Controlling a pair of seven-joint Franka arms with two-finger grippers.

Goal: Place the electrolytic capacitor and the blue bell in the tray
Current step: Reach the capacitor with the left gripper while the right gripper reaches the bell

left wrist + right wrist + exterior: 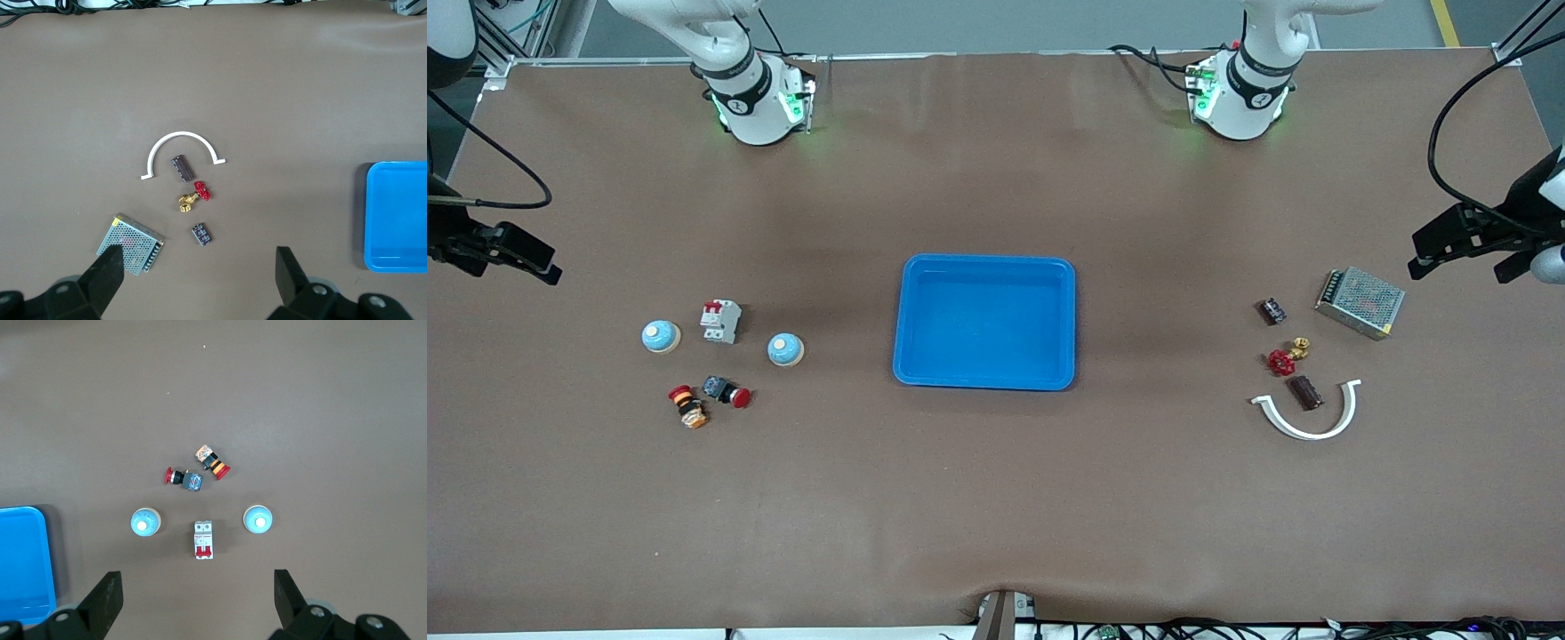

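So basically nothing's done yet. The blue tray [984, 322] sits in the middle of the tabletop [996, 516] with nothing in it.

Both bells are over toward the right arm's end: one blue bell [785, 349] closer to the tray, a second blue bell [661, 336] further out, with a white circuit breaker [720, 321] between them. Two red emergency-stop buttons [710, 399] lie nearer the front camera than those.

Toward the left arm's end there are two dark cylinders that look like electrolytic capacitors, though they're small enough that I'm hedging: the capacitor [1306, 392] inside the curve of a white half-ring [1310, 414], and a shorter capacitor [1272, 310] near the metal mesh power supply [1360, 302]. A red-handled brass valve [1287, 356] sits between them.

The left tool [197, 280] hovers up around the power supply, fingers spread wide, holding nothing. The right tool [193, 603] hangs above the bell group, also wide and empty.

Still left: pick a capacitor, pick a bell, drop both in the tray. So all of it.
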